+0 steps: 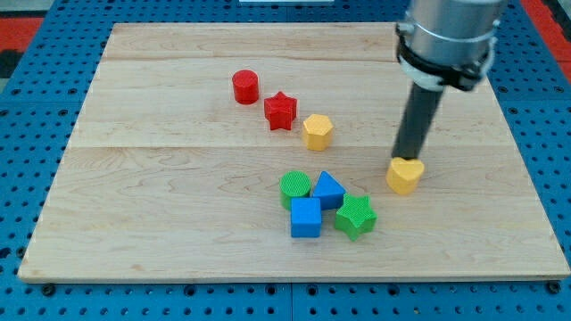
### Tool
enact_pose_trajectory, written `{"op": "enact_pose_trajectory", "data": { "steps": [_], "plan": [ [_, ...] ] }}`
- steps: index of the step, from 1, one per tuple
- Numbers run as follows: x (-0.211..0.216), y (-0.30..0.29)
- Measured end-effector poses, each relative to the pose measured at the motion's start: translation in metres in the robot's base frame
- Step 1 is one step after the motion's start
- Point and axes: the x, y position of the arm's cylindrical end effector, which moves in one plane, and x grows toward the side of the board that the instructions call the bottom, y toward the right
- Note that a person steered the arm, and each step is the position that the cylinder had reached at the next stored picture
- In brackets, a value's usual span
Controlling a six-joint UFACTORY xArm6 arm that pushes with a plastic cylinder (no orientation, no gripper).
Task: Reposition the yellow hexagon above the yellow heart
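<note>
My tip (409, 158) comes down at the view's right, its very end meeting the top edge of the yellow heart (404, 175) — touching it or just behind it, I cannot tell which; there is no claw on this arm, only the dark rod (417, 121) under a grey collar (445, 40), so nothing opens or shuts and nothing is held; the heart lies flat on the worktop (161, 205), right of centre and apart from every other block; the yellow hexagon (317, 131) sits to the view's left of the heart and somewhat higher in the view, well apart from it and from my tip; just beside the hexagon, up and to the left, is the red star (280, 111), and further along the same slanting line the red cylinder (245, 86) — the three make a loose diagonal row, close to one another, though whether any touch I cannot tell; lower down, near the middle of the worktop, four blocks huddle together: a green cylinder (295, 188) at the cluster's left, a blue triangle (328, 189) next to it on the right, a blue cube (305, 217) below these two, and a green star (355, 215) at the right of the cube; the cluster lies below the hexagon and to the lower left of the heart, well clear of my tip; around the pale wooden worktop runs a blue perforated base (36, 98).
</note>
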Motion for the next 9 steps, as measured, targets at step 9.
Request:
{"op": "enact_pose_trajectory", "data": {
  "steps": [9],
  "plan": [
    [-0.117,-0.162]
  ]
}}
